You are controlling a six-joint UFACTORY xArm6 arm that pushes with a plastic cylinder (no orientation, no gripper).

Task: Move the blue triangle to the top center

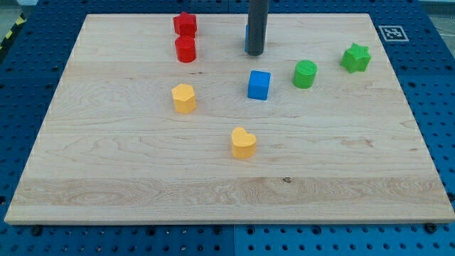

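Our rod comes down at the worktop's (106, 178) top center, my tip (255, 53) right against the blue triangle (247, 37), which peeks out from behind it on the view's left. There's no claw on this arm. The blue cube (259, 84) sits just below; the red star (185, 23) is well left.

Smooth, matt plastic-looking blocks, among them a blue cube (259, 84) and a yellow heart (243, 143), are seen on a pale board (128, 163) of visibly grained wood, beneath a dull dark rod (256, 25).
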